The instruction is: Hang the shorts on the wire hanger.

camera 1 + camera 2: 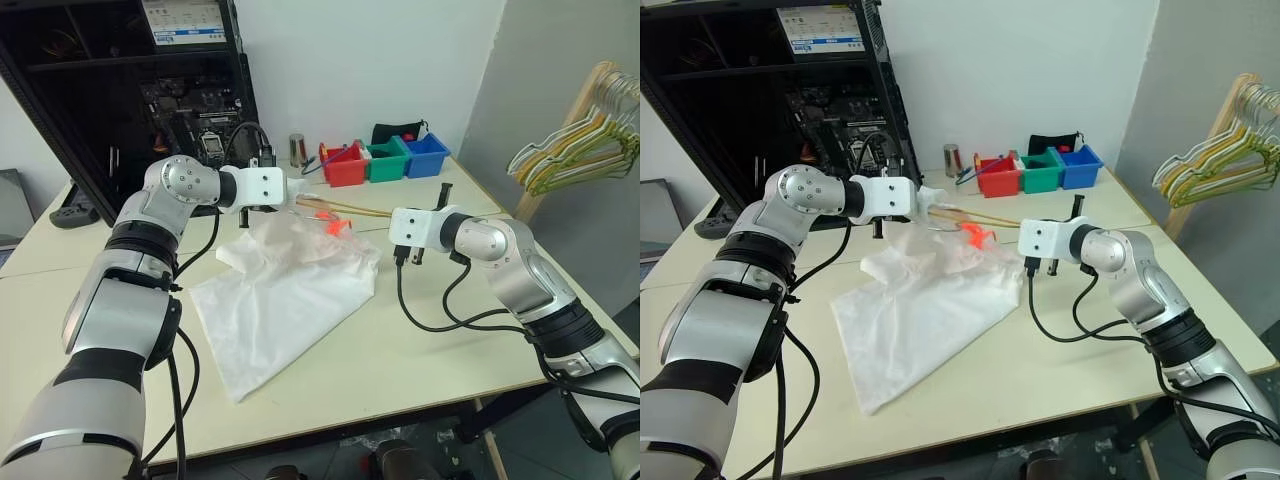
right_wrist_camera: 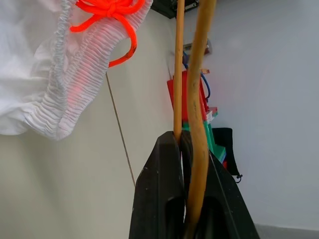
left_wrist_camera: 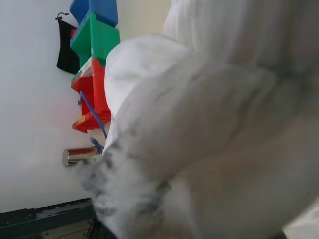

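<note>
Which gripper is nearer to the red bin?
Left. The left gripper sits at the shorts, just ahead of the red bin; the right gripper holds the hanger farther off.

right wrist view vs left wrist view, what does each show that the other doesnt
Right wrist alone: the right gripper, jaws shut on the wire hanger, plus the shorts' orange drawstring and gathered waistband. Left wrist alone: the blue bin. Both: the white shorts, a metal cylinder standing by the wall, the red bin, the green bin and a black pouch behind them.
</note>
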You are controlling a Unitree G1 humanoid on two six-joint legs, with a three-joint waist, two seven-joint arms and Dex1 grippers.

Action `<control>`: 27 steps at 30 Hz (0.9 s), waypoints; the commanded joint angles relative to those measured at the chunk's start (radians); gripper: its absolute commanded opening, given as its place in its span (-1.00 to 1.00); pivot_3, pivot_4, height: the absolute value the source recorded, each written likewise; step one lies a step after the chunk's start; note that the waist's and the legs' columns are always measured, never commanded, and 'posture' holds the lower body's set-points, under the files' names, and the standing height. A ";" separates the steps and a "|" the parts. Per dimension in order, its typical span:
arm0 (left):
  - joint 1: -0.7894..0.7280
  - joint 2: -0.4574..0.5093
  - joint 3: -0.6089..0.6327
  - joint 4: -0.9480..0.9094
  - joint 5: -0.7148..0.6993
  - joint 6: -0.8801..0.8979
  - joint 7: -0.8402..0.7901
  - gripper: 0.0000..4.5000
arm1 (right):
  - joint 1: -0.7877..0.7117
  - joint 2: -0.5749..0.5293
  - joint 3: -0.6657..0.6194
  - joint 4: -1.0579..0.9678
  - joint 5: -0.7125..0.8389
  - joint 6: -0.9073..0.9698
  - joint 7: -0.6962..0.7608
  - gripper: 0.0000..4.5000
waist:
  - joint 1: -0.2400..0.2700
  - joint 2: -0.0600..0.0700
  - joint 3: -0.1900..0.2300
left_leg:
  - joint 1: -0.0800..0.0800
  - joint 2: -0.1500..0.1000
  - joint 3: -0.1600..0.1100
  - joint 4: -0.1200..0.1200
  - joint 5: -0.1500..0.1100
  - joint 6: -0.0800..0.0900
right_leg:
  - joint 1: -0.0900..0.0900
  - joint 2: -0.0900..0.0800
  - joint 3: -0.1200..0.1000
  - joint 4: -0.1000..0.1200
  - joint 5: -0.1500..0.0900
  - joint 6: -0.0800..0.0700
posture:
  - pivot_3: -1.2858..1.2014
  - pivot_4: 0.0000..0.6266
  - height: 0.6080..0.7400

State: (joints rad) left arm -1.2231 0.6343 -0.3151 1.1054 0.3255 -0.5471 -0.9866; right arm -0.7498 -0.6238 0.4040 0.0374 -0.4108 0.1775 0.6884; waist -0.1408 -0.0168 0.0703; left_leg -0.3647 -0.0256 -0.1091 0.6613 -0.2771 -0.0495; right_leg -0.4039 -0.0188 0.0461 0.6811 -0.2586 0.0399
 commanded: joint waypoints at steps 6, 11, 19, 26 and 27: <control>0.005 -0.001 0.015 -0.026 -0.003 -0.019 0.014 -1.00 | 0.009 0.015 -0.037 -0.090 0.003 -0.009 0.022 -1.00 | 0.000 0.000 0.000 | 0.000 0.000 0.000 0.000 0.000 0.000 | 0.000 -0.001 0.000 0.000 0.002 -0.004 | -0.06 -1.00 1.00; 0.048 -0.007 0.032 -0.082 -0.050 -0.001 -0.055 -1.00 | 0.028 0.017 -0.053 -0.116 0.045 0.018 0.077 -0.72 | -0.001 0.000 0.000 | 0.000 0.000 0.000 0.000 0.000 0.000 | 0.000 -0.001 0.000 0.000 0.002 -0.004 | -0.07 -1.00 1.00; 0.112 0.016 0.038 -0.161 -0.075 0.015 -0.093 -1.00 | 0.046 -0.068 -0.119 -0.173 0.137 0.088 0.220 0.10 | -0.001 0.000 0.000 | 0.000 0.001 0.000 0.001 0.000 0.000 | 0.000 -0.001 0.000 0.000 0.002 -0.004 | -0.07 -1.00 1.00; 0.191 0.048 0.057 -0.269 -0.114 0.078 -0.140 -1.00 | 0.050 -0.181 -0.241 -0.180 0.289 0.278 0.369 0.78 | -0.002 0.000 0.000 | 0.000 0.001 0.000 0.001 0.000 0.000 | 0.000 -0.001 0.000 0.000 0.002 -0.004 | -0.09 -1.00 1.00; 0.209 0.055 0.060 -0.292 -0.123 0.096 -0.149 -1.00 | 0.051 -0.188 -0.261 -0.183 0.328 0.333 0.397 0.86 | -0.002 0.000 -0.001 | 0.000 0.001 0.000 0.001 0.000 0.000 | 0.000 -0.001 0.000 0.000 0.002 -0.004 | -0.09 -1.00 1.00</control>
State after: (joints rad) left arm -1.0261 0.6624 -0.2972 0.8771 0.2443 -0.4826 -1.1170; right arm -0.6875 -0.7886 0.2137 -0.1172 -0.1665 0.4056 1.0252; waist -0.1432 -0.0171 0.0698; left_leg -0.3649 -0.0244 -0.1095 0.6620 -0.2772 -0.0494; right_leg -0.4035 -0.0197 0.0457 0.6814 -0.2563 0.0360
